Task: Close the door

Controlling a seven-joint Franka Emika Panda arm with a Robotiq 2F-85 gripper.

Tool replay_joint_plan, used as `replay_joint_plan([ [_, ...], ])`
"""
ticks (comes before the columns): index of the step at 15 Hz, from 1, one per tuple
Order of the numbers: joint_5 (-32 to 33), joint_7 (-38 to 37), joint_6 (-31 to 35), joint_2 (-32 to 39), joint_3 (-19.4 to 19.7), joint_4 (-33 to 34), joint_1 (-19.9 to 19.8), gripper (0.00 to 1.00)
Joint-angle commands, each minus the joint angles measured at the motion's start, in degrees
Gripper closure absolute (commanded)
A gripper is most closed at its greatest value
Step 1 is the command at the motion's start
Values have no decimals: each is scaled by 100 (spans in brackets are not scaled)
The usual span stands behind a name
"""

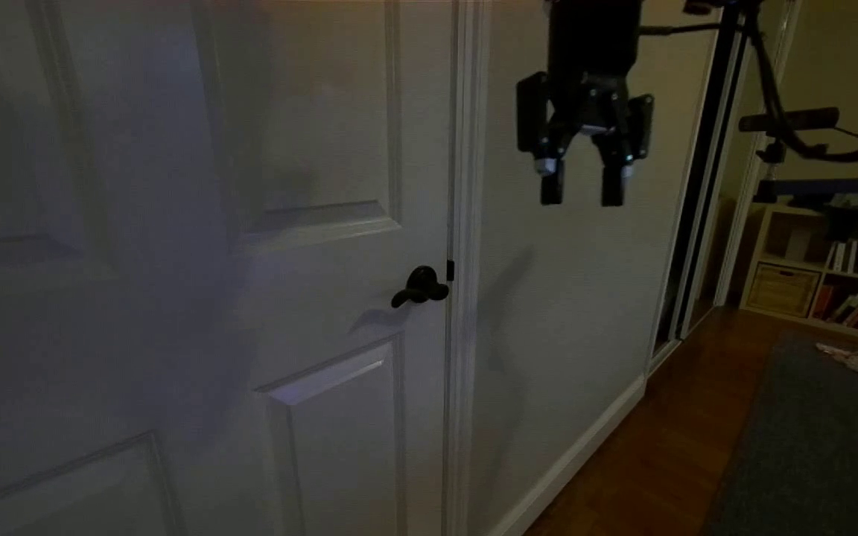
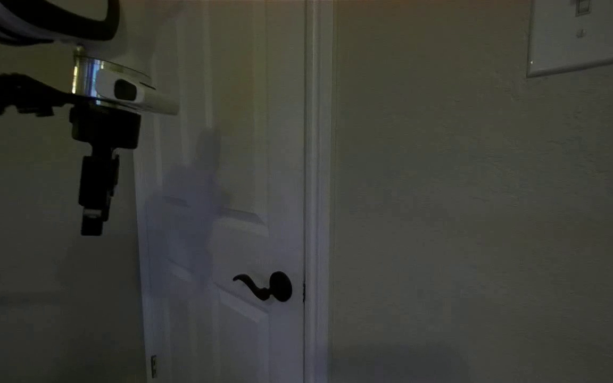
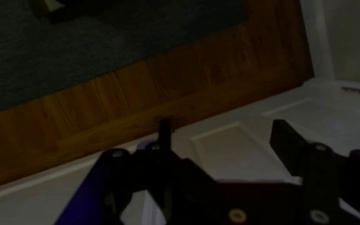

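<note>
The tall white panelled door fills much of an exterior view; it also shows in an exterior view and in the wrist view. Its handle edge lies along the white frame, with only a thin dark line between them. The small black lever handle sits near that edge and shows in an exterior view; I cannot make it out in the wrist view. My gripper points down, open and empty, higher than the handle and apart from it. It also shows in an exterior view and the wrist view.
A wall runs beside the frame. A light switch plate is on the wall. A grey rug lies on the wooden floor. A bookshelf stands at the back. A camera mount and cable hang beside the arm.
</note>
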State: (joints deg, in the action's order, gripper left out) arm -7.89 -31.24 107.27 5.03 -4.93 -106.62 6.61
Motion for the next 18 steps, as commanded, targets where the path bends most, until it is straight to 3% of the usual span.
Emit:
replay_joint_plan([
  [1, 282, 555, -908, -712, 15, -580, -41, 0],
  [2, 330, 631, -1059, -786, 6, -625, -47, 0],
  [3, 209, 413, -852, -421, -18, -259, -35, 0],
  [18, 261, 546, -994, -591, -29, -441, -46, 0],
])
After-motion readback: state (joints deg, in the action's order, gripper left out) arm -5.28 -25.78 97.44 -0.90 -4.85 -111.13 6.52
